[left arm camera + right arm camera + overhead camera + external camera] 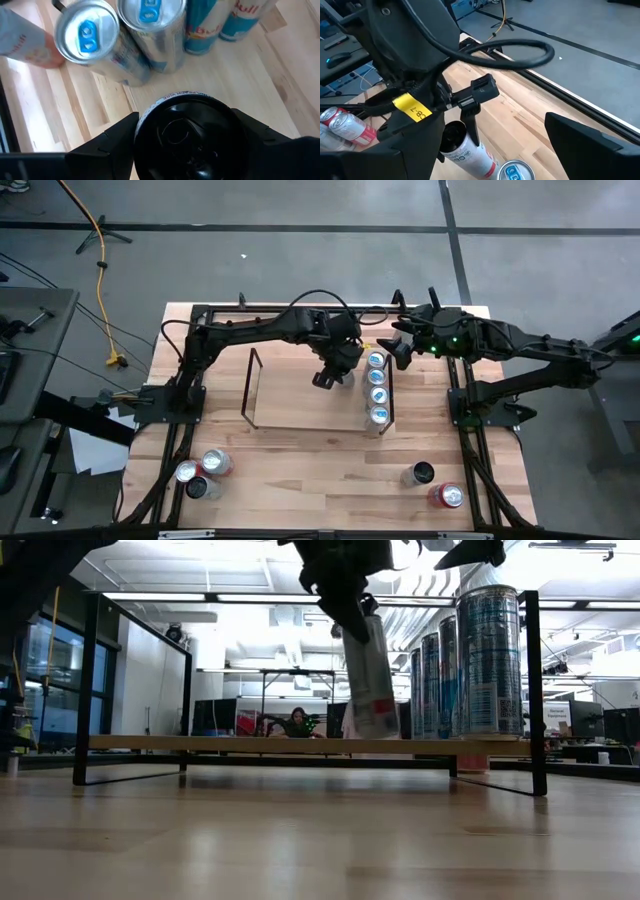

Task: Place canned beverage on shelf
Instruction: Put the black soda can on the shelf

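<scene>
Placing step underway: left gripper [335, 370] is clamped on a can [370, 680], tilted, right over the shelf [300, 415]. Next it needs straightening and lowering at 9 o'clock of the can row [377, 388] without knocking it. Right gripper [400, 350] hangs nearby, spread wide. Spare cans [203, 471] sit on the table.

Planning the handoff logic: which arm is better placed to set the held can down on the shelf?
Left. Its gripper already grips the can, tilted just above the shelf beside the standing row. The right gripper holds nothing, behind the shelf.
</scene>
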`<state>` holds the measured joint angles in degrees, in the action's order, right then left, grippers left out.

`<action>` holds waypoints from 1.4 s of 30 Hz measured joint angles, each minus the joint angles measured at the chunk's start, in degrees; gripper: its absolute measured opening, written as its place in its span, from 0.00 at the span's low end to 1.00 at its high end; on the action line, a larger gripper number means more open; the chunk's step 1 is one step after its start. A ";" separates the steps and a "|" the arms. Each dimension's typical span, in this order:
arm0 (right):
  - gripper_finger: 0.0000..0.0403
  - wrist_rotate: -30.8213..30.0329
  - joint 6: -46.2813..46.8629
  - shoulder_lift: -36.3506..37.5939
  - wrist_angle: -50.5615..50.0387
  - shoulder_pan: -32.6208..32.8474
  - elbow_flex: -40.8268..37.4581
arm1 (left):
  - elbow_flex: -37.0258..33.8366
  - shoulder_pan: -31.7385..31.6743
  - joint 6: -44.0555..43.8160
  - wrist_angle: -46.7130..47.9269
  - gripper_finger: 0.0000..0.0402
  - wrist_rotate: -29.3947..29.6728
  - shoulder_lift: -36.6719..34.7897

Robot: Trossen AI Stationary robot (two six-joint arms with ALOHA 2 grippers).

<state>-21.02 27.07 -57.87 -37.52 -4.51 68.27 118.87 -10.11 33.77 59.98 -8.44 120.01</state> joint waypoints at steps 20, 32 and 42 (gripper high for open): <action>0.83 -0.03 -0.02 0.00 -0.02 0.00 0.00 | 0.21 0.07 -7.53 0.61 0.54 -0.05 1.14; 0.83 -0.04 0.11 0.00 -0.04 0.00 0.00 | 0.00 0.48 -11.14 -4.67 0.55 0.11 1.88; 0.83 -0.04 0.10 -0.02 -0.04 0.00 -0.02 | 0.00 0.48 -8.72 -4.50 0.55 0.06 1.97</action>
<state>-21.06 27.17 -57.89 -37.56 -4.51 68.25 118.87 -9.63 25.05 55.48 -8.38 121.97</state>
